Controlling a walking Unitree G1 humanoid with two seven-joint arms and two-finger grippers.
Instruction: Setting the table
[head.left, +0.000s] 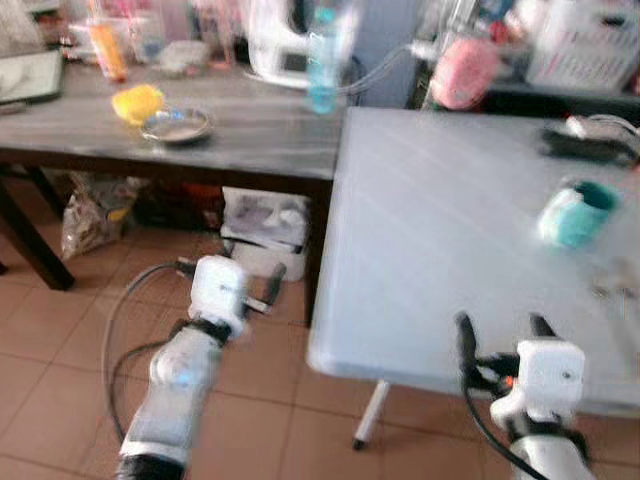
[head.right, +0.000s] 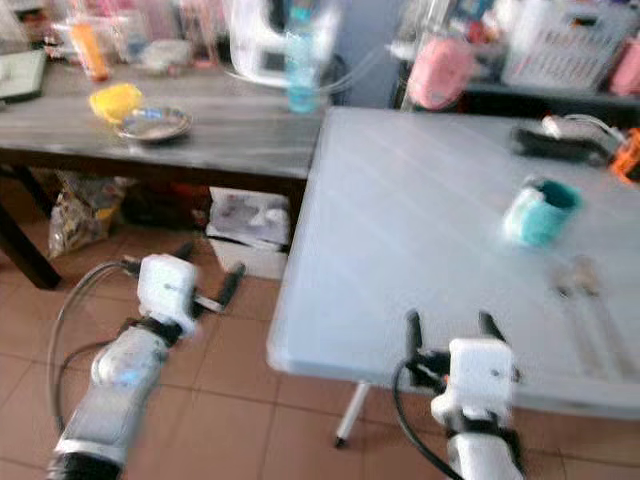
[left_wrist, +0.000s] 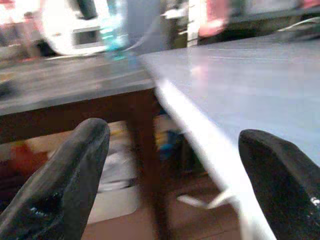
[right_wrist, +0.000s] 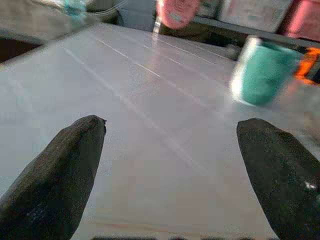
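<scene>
Right gripper (head.left: 505, 335) hovering at the white table's (head.left: 430, 240) near edge, fingers spread, holding nothing.
Teal cup (head.left: 575, 212) is standing ahead-right; left gripper (head.left: 230, 272), also released, is hanging farther off.

Head views: from above, angled down – both take in the white table (head.left: 440, 230) and dark table (head.right: 200, 135).
Left wrist: low, near the white table's corner.
Right wrist: just over the tabletop – facing the teal cup (right_wrist: 262, 71).
</scene>
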